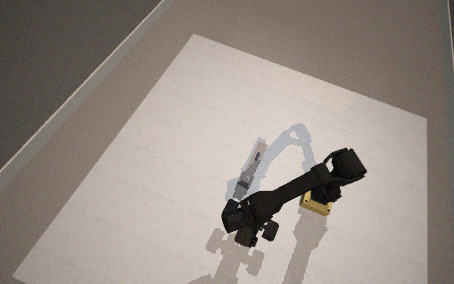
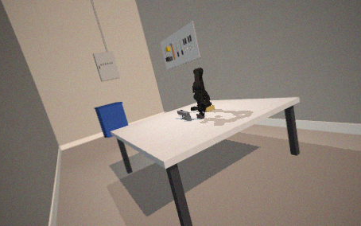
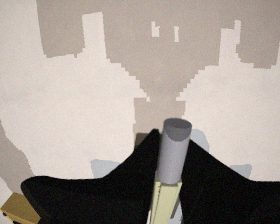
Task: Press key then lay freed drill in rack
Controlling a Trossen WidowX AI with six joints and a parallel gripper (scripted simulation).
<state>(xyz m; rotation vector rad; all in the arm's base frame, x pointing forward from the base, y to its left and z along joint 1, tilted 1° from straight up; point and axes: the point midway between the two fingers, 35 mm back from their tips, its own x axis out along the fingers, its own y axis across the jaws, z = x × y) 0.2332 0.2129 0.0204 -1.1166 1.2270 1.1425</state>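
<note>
My gripper (image 3: 164, 135) is shut on the drill, which shows in the wrist view as a grey round shank with a pale yellow part behind it. In the top view the hand hangs beside the near end of a long, narrow grey fixture (image 1: 247, 175). That fixture also shows in the exterior view (image 2: 184, 115), left of the hand. It has a brownish part with a dark mark at its far end. Which part is the rack and which is the key, I cannot tell. In the wrist view a dark block peeks out behind the left finger.
A yellow block (image 1: 317, 204) (image 2: 210, 108) (image 3: 19, 209) sits at the foot of the arm. All of this stands on a pale table (image 1: 140, 150) (image 2: 151, 139). A blue chair back (image 2: 111, 119) stands beyond the table's left edge. Arm shadows cross the table.
</note>
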